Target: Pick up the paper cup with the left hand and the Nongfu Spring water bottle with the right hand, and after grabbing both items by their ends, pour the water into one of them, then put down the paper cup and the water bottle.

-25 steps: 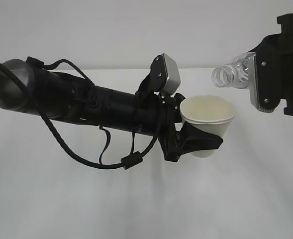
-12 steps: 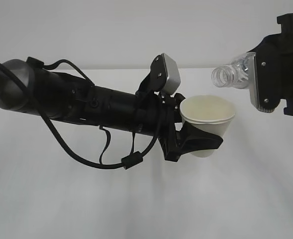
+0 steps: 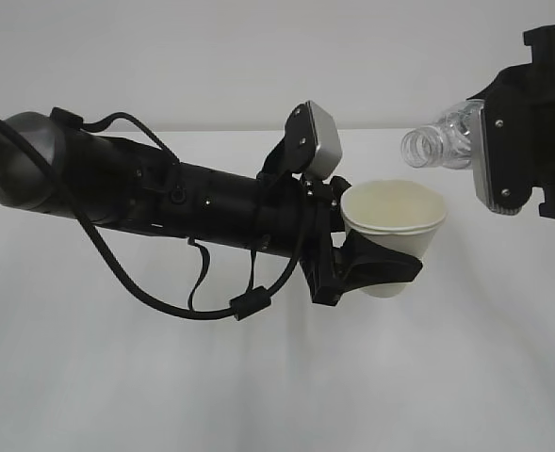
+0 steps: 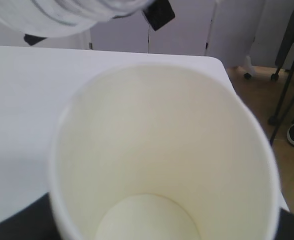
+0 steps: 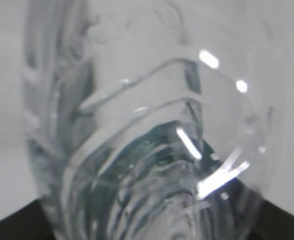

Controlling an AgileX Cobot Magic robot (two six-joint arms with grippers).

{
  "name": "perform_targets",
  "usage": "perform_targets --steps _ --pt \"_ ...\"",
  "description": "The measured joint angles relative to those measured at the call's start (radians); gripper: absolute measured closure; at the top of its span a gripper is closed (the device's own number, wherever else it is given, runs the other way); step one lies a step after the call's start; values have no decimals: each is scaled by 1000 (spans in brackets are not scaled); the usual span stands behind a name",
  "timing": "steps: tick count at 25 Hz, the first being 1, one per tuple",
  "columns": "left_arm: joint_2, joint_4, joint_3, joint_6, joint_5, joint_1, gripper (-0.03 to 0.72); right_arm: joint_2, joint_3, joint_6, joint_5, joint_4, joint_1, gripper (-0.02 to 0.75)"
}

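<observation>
Exterior view. Your left pincer (image 3: pixel 376 268) is clenched around the lower wall of the paper cup (image 3: pixel 395 224), holding it upright and clear of the white bench (image 3: pixel 258 377). Up and to the right of the cup, your right pincer (image 3: pixel 517 141) carries the water bottle (image 3: pixel 437 141) on its side, the open neck pointing toward the cup but stopping short of the rim; its grip is mostly hidden behind the mount. No water shows leaving the neck. The step in hand appears to be the pour: bring the neck over the cup's mouth before tipping further, then tip slowly so the stream lands inside.

Left wrist view. The cup (image 4: pixel 161 150) fills the frame just ahead of the pincer, its cream inside looking dry. A blurred part of the bottle (image 4: pixel 77 15) hangs above and beyond the far rim. Keep this pincer level; squeezing harder would likely buckle the thin wall.

Right wrist view. The clear ribbed bottle (image 5: pixel 147 130) sits directly in front of the pincer, apparently grasped near its base; the fingers themselves are not distinct. Whether any water remains inside cannot be told.
</observation>
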Motion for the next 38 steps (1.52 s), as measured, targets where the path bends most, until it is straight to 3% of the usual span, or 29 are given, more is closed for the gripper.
perform_targets --steps 17,38 --pt "0 -16 0 0 0 0 232 0 -13 -91 47 0 48 291" --pt "0 -2 0 0 -27 0 232 0 -14 -96 76 0 48 291"
